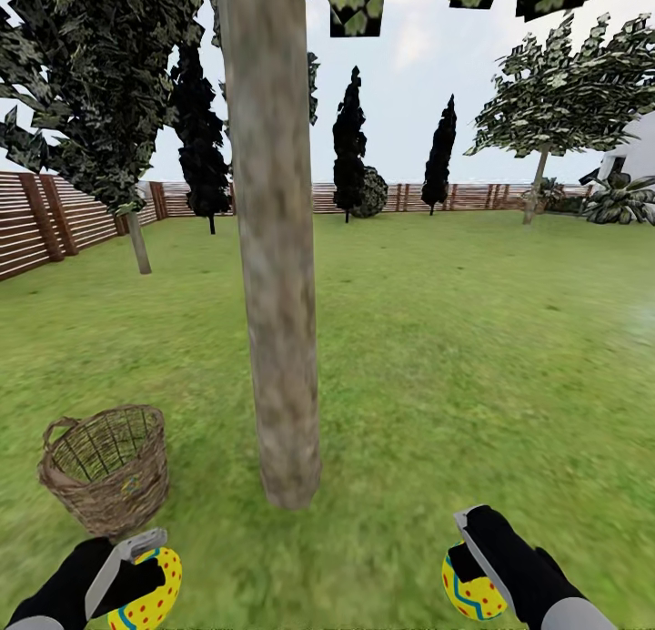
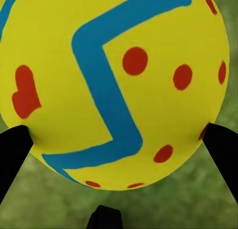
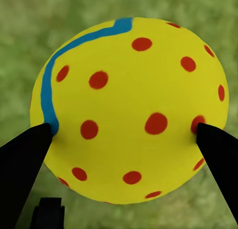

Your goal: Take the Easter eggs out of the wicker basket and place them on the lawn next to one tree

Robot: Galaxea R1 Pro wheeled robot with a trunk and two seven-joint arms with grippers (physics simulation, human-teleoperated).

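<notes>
A thick grey-brown tree trunk (image 1: 273, 248) rises from the lawn (image 1: 455, 357) straight ahead. The brown wicker basket (image 1: 107, 466) stands on the grass to its left; I cannot make out what lies inside. My left gripper (image 1: 136, 575) is shut on a yellow Easter egg (image 1: 150, 594) with teal zigzag and red dots, low at the near left. In the left wrist view that egg (image 2: 114, 85) sits between black fingers (image 2: 12, 149). My right gripper (image 1: 468, 566) is shut on another egg (image 1: 468, 589) at the near right, which the right wrist view shows as a dotted egg (image 3: 129, 110) over grass.
A wooden fence (image 1: 55, 220) runs along the left and back of the garden. Dark cypresses (image 1: 348, 147) and a round bush (image 1: 371, 193) stand at the back. Other leafy trees stand at the left (image 1: 136, 238) and far right (image 1: 537, 188). Open grass stretches to the right.
</notes>
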